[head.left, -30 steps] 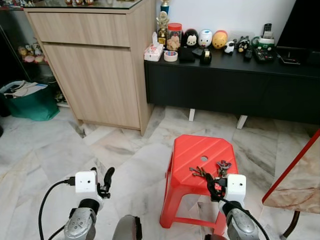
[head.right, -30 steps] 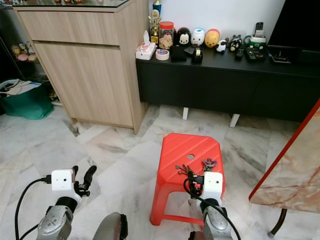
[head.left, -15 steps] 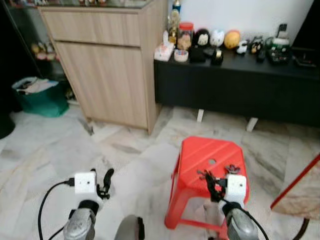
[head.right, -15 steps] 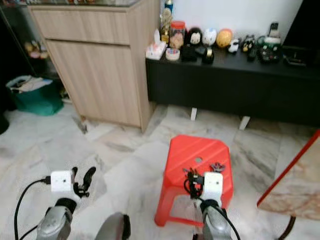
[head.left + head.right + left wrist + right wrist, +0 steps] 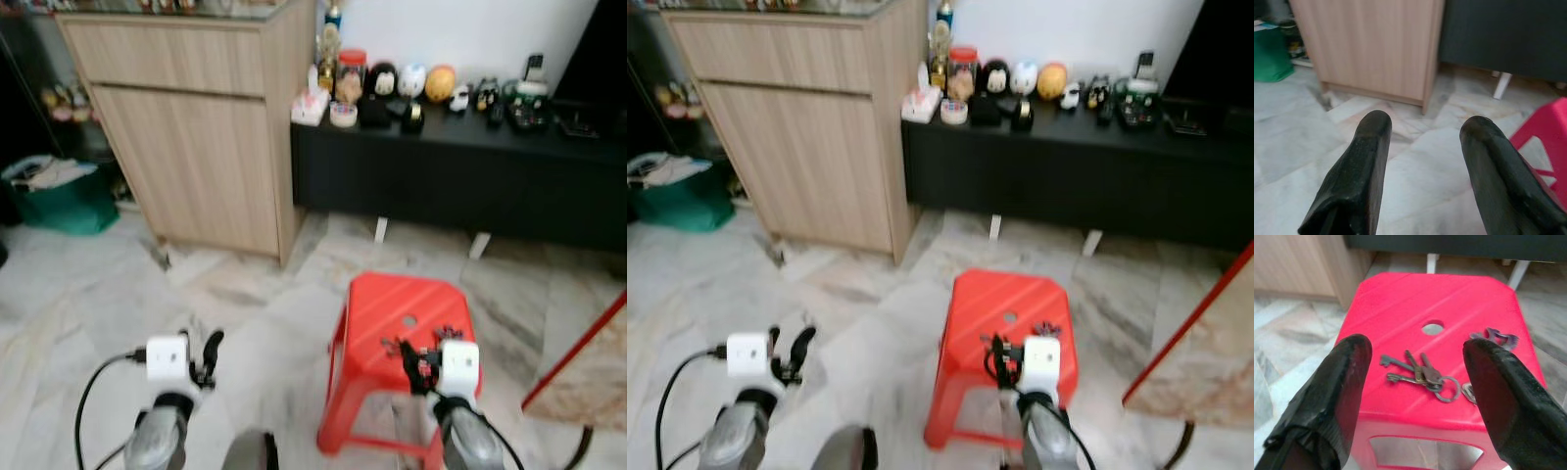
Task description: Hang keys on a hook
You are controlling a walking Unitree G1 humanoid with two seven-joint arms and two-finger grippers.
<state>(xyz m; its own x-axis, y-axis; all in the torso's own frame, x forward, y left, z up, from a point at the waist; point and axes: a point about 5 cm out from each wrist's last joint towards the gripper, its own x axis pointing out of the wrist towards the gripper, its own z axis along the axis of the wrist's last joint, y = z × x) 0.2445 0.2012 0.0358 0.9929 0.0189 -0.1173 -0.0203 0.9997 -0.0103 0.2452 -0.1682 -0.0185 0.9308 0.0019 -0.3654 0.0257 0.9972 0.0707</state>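
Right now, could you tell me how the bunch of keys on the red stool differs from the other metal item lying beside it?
The bunch of keys lies near the middle of the red stool, just below its hole; the other metal item lies nearer the stool's edge. The keys look brownish and fan out from a ring; the other item looks greyer and more compact, its kind unclear. Both lie flat and ungripped, only the keys between the right gripper's open jaws.

Red plastic stool (image 5: 1400, 303) with a round hole in its seat stands on marble floor (image 5: 98, 284). A bunch of metal keys (image 5: 1418, 374) lies on the seat, with a second small metal cluster (image 5: 1498, 338) near the edge.
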